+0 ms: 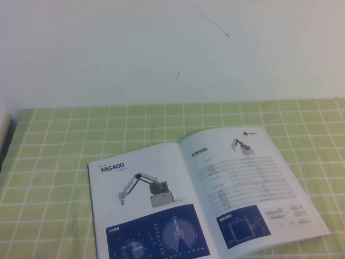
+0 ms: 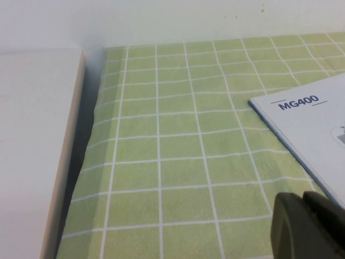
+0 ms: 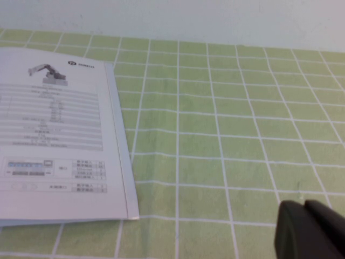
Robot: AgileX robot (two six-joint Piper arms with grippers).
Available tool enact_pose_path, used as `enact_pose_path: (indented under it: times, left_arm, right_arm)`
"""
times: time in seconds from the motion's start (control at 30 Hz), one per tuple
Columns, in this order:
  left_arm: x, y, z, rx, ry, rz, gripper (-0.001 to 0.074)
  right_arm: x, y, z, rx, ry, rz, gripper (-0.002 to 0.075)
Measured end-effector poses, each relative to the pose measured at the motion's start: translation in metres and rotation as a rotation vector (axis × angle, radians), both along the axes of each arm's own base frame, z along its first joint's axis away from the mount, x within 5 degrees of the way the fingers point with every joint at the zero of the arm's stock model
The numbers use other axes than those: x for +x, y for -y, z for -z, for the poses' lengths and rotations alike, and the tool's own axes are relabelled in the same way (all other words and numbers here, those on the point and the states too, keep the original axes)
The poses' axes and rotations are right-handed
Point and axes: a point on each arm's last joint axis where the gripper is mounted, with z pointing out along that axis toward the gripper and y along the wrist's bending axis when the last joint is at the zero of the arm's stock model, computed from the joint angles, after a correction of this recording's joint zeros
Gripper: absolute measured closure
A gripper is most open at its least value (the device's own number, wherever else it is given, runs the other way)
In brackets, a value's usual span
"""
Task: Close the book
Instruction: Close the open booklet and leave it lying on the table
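A: Where's the book?
B: Book [image 1: 205, 199] lies open and flat on the cloth [image 1: 54, 162], both pages up. Its MG400 page edge is near your left gripper [image 2: 306, 224]. The other page is apart from your right gripper [image 3: 308, 226]. Can't tell if either is wide or narrow.
A: Risks?
B: My guess is you nudge a thin page and the whole book slides, or the sheet creases instead of flipping.
A: Views?
B: High view shows the full spread but no grippers. Only the wrist views show those. Left wrist view shows a white board [image 2: 32, 151] at the cloth's edge.

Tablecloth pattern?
Tablecloth: light green, white grid, best in high view. Left gripper near book's left edge, right gripper right of it.
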Motion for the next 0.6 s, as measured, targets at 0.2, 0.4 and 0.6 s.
enact_pose_path:
  times: [0.2,0.4,0.6]
  left_arm:
    - [0.0,0.0,0.0,0.0,0.0,0.0,0.0739]
    - [0.0,0.0,0.0,0.0,0.0,0.0,0.0739]
    - [0.0,-0.0003,0.0,0.009,0.001,-0.001,0.0739]
  right_arm:
    - [0.0,0.0,0.0,0.0,0.0,0.0,0.0729]
    - [0.0,0.0,0.0,0.0,0.0,0.0,0.0729]
    - [0.0,0.0,0.0,0.0,0.0,0.0,0.0729]
